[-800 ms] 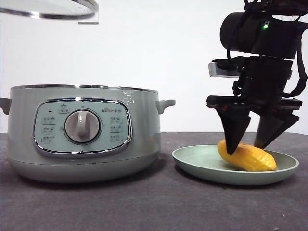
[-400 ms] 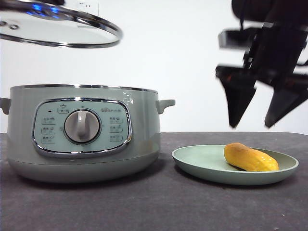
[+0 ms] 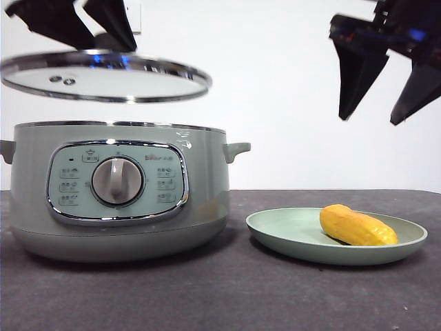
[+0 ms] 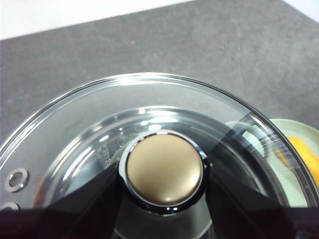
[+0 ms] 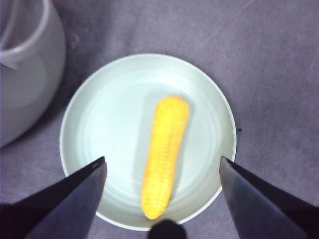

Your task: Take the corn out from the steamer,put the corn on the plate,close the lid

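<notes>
So the left gripper came in from the top corner of the front view, jaws angled down and clamped on either side of the knob of the lid. The lid hung level in the air, just above the open steamer and not touching its chrome rim. In the left wrist view the two black jaws pressed against both sides of the round knob, with the glass dome and its two small vent holes spread out underneath.

The right gripper sat high in the other top corner, well above the plate, jaws spread wide with nothing between them. The right wrist view looked straight down past those parted jaws onto the plate, though the gripper was pointing down at a slant.

The corn lay on its side in the plate, toward the side away from the steamer, and nothing was touching it. Same cob from above, stretched across the middle of the plate.

As for writing, the steamer's control panel had small printed labels around the dial and what looked like a brand mark near the top, but it was all too tiny to read.
</notes>
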